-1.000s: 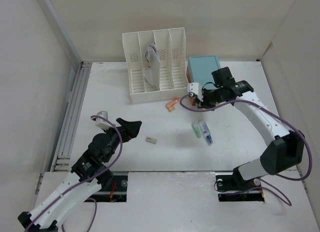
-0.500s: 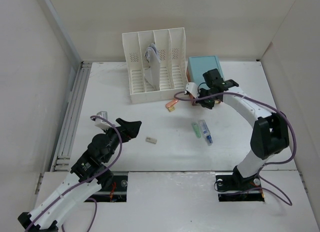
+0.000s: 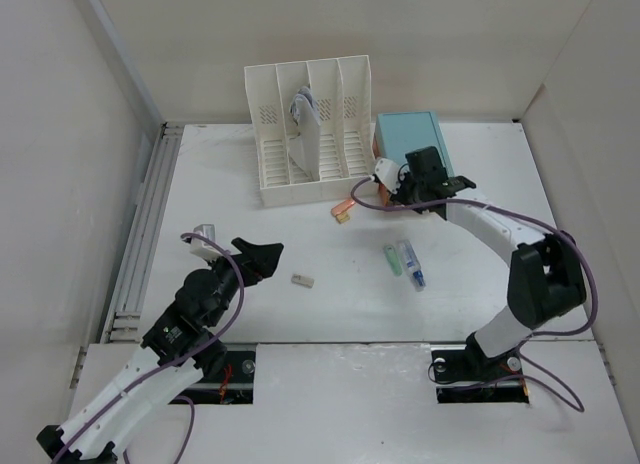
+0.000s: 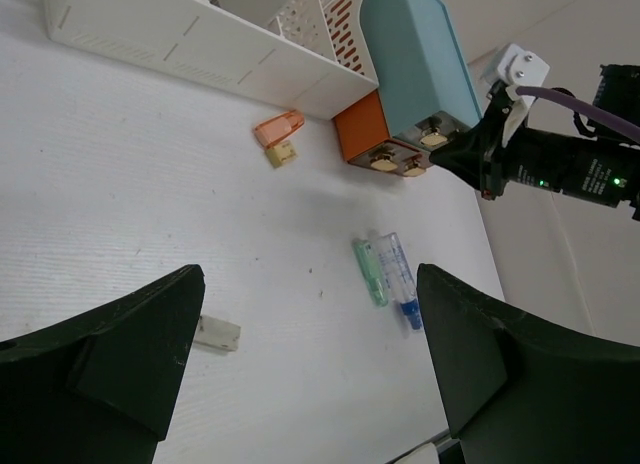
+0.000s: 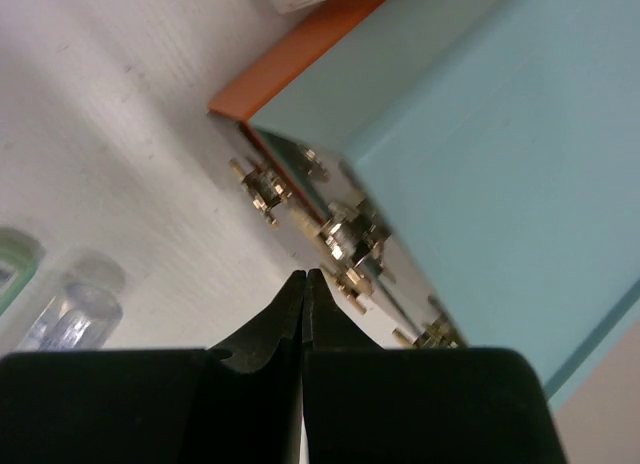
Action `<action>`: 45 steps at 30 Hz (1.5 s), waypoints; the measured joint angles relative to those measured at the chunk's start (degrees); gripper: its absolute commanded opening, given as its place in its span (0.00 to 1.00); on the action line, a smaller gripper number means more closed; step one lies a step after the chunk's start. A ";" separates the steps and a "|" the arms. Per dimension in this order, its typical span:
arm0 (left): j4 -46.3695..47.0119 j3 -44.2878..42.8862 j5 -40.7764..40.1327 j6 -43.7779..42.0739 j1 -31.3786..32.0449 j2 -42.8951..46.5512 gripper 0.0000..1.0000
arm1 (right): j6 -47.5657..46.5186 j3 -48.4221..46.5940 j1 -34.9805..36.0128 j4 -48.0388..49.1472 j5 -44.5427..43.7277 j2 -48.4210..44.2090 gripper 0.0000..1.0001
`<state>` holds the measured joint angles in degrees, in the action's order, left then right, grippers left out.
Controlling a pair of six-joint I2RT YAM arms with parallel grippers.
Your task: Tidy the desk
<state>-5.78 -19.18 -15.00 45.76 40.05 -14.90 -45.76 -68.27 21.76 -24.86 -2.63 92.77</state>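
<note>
1. Teal-topped small drawer box (image 3: 405, 134) stands at the far edge of the wide matte white desk (image 3: 300, 319), right of centre, just beside the white slotted file rack (image 3: 310, 134). An orange part (image 4: 362, 134) shows at its lower front; can't tell if it's a pulled drawer.
2. Change: the right arm's elbow has swung inward and the right gripper (image 5: 305, 284) has closed in on the box front. Its jaws are pressed together on nothing, tips just short of the brass knobs (image 5: 345, 234). Likely a drawer step is starting, by pushing or hooking a knob.
3. Left gripper (image 3: 262, 256) has not moved. Its jaws are spread wide and empty over the near-left desk.
4. Still loose:
   - small orange clip (image 3: 343, 206) near the rack front
   - green tube (image 3: 393, 260) and clear blue-capped tube (image 3: 410, 262), side by side right of centre
   - small beige block (image 3: 302, 281) mid-desk
5. Room: open surface across the middle and the left side, where grey metal rails (image 3: 140, 234) line the left edge. It is tight between the box front and the tubes.
</note>
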 measured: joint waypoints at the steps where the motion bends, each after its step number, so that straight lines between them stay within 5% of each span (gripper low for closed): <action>1: 0.00 0.00 0.04 0.02 0.00 0.02 0.84 | 0.20 1.07 0.09 0.13 0.24 -1.16 0.00; 3: 0.37 0.15 0.33 0.02 0.00 0.02 0.86 | 0.57 2.95 0.11 0.02 1.73 -4.57 0.07; 4: 0.92 0.50 0.68 0.04 0.00 0.04 0.86 | 1.03 4.00 0.11 0.02 2.67 -7.04 0.23; 5: 1.42 0.90 1.09 0.09 0.00 0.04 0.86 | 1.77 4.96 0.11 0.15 3.17 -9.64 0.83; 6: 1.77 1.36 1.49 0.13 0.00 0.00 0.86 | 3.39 6.54 0.11 1.75 3.32 -12.92 1.00; 9: 3.45 2.62 2.62 0.20 0.00 -1.01 0.86 | 9.25 11.91 -0.07 7.19 2.08 -23.87 1.00; 12: 4.44 2.84 3.61 0.22 0.00 -2.91 0.86 | 18.16 13.46 -0.92 10.40 1.03 -28.79 0.84; 24: 6.84 2.86 5.09 0.22 0.00 -3.21 0.86 | 44.19 14.43 -13.14 12.66 3.80 -16.52 0.77; 36: 6.49 2.86 5.09 0.22 0.00 -1.90 0.86 | 50.86 10.86 -15.43 17.44 5.62 -5.88 0.66; 42: 6.38 2.86 5.09 0.22 0.00 -1.90 0.86 | 51.65 10.60 -15.50 19.17 3.69 -5.64 0.37; 45: 6.38 2.86 5.09 0.22 0.00 -1.90 0.86 | 51.60 10.80 -15.58 19.39 3.61 -5.68 0.33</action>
<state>0.60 -16.32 -9.91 45.98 40.05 -16.80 5.85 -57.47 6.17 -5.48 0.97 87.09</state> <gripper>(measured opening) 0.854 0.489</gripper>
